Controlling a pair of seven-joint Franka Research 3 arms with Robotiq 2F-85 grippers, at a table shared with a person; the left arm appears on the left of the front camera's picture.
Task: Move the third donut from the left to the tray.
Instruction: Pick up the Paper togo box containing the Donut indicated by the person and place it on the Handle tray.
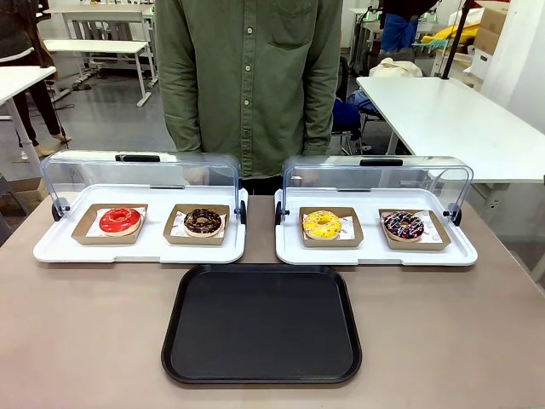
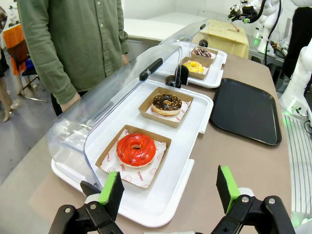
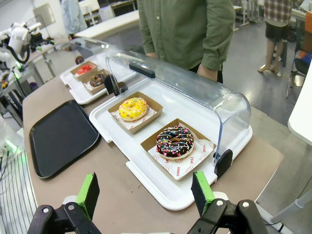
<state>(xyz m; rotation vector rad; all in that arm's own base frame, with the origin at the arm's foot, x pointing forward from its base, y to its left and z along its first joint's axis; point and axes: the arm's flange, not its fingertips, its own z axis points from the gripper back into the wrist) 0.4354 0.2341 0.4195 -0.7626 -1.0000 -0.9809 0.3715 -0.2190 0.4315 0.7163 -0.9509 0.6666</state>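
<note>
The brown table (image 1: 85, 341) spreads across the whole lower frame of the front view, and a person in a green shirt (image 1: 247, 77) stands at its far edge, top centre. Bottom centre lies the black tray (image 1: 262, 324), flat and close to the near edge. Just behind it sit two white display trays side by side, the left display tray (image 1: 140, 253) and the right display tray (image 1: 375, 256), each with its clear lid (image 1: 140, 170) swung up and back. Down at the bottom of the left wrist view, the left gripper (image 2: 169, 184) hangs above the table with its green pads wide apart, holding nothing. Same story at the bottom of the right wrist view, where the right gripper (image 3: 145, 186) has its fingers spread and grips nothing. Now the donuts! The yellow donut (image 1: 322, 224) rests on its small cardboard tray (image 1: 330, 239) in the left half of the right display tray, right of centre in the front view, near the black tray's far rim but not touching it. Beside it is a sprinkled chocolate donut (image 1: 403, 225). Over in the left display tray sit a red donut (image 1: 120, 220) and a chocolate donut (image 1: 203, 221).
</note>
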